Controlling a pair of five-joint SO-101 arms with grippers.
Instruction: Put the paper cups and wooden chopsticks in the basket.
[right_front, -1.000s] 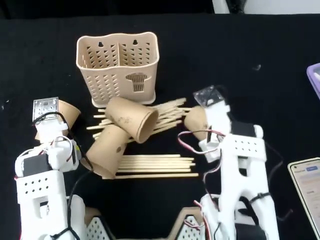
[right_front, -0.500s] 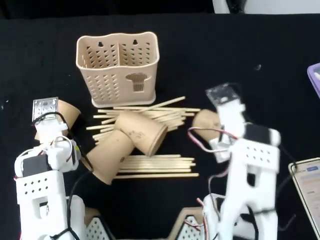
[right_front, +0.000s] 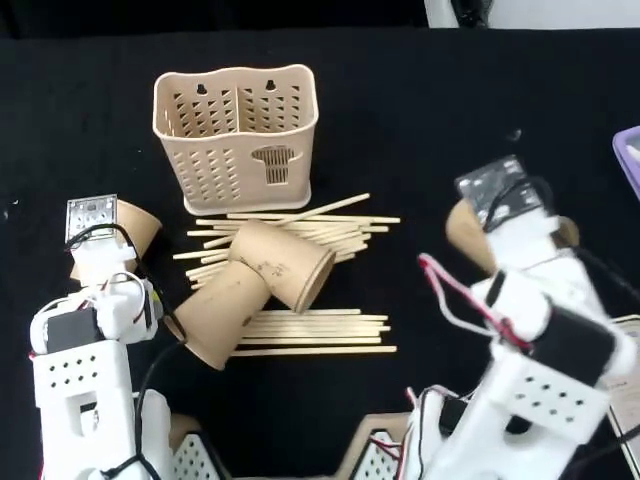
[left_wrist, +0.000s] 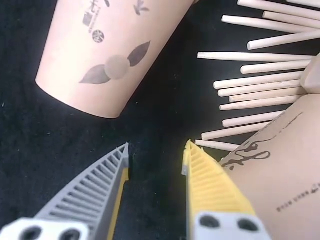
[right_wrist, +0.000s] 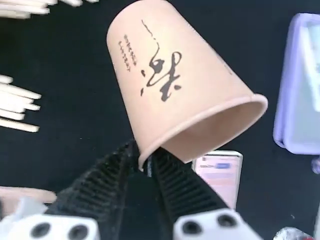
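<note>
Progress, judged from the layout: early stage; nothing is delivered yet. The basket stands upright at the far side of the table, split by a divider into two compartments; what you can see of both from the high view holds no cup and no stick. Four paper cups are outside it. The held cup is in your right pincer, which is pressed together on the cup's rim, wall between the fingers, mouth toward the wrist; it sits well to the right of the basket, and it is clear of the table. The side cup lies on its side just ahead of your left pincer, which is spread and holds nothing. The upper cup and the lower cup lie on their sides, touching each other, across the chopsticks. The sticks lie loose in two rough bundles in front of the basket; none is picked up. Left to do: all four cups, then all the sticks. A phone and a purple tray lie off to the right; not task items.
</note>
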